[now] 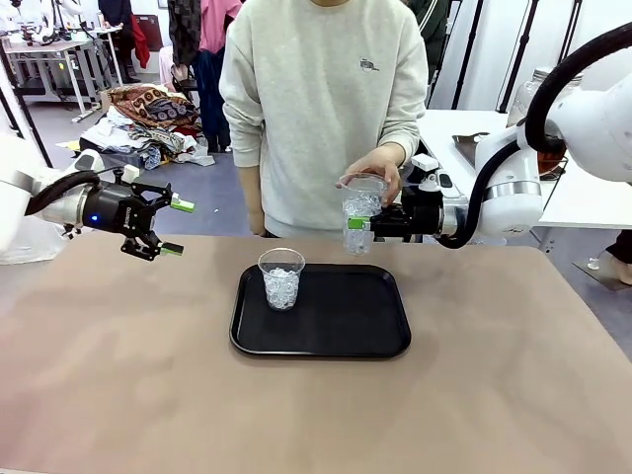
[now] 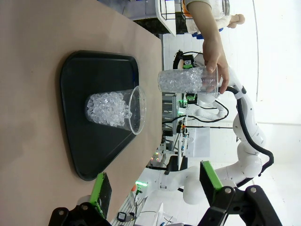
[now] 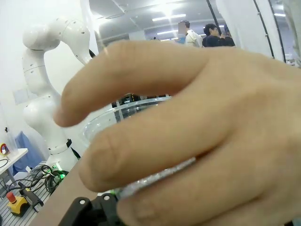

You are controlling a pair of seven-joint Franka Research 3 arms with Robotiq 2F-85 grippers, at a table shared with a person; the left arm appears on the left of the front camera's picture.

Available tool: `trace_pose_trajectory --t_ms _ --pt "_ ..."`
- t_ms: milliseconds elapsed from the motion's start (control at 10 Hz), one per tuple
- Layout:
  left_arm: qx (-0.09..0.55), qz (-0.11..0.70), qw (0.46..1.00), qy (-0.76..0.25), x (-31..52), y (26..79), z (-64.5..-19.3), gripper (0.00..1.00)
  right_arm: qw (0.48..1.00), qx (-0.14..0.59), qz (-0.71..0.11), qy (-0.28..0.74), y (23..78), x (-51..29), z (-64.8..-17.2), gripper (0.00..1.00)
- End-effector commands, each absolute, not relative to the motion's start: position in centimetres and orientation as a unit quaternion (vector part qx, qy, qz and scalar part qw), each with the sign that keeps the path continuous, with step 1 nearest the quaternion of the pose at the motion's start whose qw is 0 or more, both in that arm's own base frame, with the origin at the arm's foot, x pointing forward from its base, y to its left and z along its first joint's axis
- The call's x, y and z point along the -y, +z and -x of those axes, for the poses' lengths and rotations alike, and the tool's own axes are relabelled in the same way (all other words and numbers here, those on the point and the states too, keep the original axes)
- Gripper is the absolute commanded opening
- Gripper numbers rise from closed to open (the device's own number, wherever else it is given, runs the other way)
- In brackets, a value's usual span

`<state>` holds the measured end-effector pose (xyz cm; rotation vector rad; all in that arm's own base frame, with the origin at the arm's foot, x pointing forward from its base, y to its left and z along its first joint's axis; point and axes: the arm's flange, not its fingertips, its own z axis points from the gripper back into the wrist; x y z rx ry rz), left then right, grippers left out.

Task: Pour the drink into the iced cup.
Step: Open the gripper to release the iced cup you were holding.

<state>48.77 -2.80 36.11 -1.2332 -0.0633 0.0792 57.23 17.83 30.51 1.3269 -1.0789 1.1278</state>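
Observation:
A clear cup of ice [image 1: 281, 279] stands upright at the left end of the black tray [image 1: 346, 336]. A second iced cup [image 1: 362, 209] is held by its rim in the person's hand [image 1: 380, 166], above the table's far edge. My right gripper [image 1: 357, 225] reaches in from the right, gripping, with its green pads on either side of that cup's lower part. The hand [image 3: 188, 141] covers most of the right wrist view. My left gripper [image 1: 178, 227] hangs open and empty at the far left. Behind the right arm stands the glass dispenser jar [image 1: 536, 91], its drink mostly hidden.
The tray lies mid-table on a brown cloth [image 1: 118, 375]. The person stands close to the far edge. A white side table [image 1: 454, 133] with a dark tray stands behind the right arm. There is free room left, right and in front of the tray.

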Motion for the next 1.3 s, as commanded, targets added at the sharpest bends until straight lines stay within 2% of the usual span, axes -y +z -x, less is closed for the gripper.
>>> trace_pose_trajectory --t_ms 0,1200 --pt "0.022 0.575 0.817 0.041 2.76 36.23 -48.72 1.00 0.516 0.454 -0.550 0.474 31.02 -17.93 -57.07 0.76" --pt "0.022 0.575 0.817 0.041 2.76 36.23 -48.72 1.00 0.516 0.454 -0.550 0.474 31.02 -17.93 -57.07 0.76"
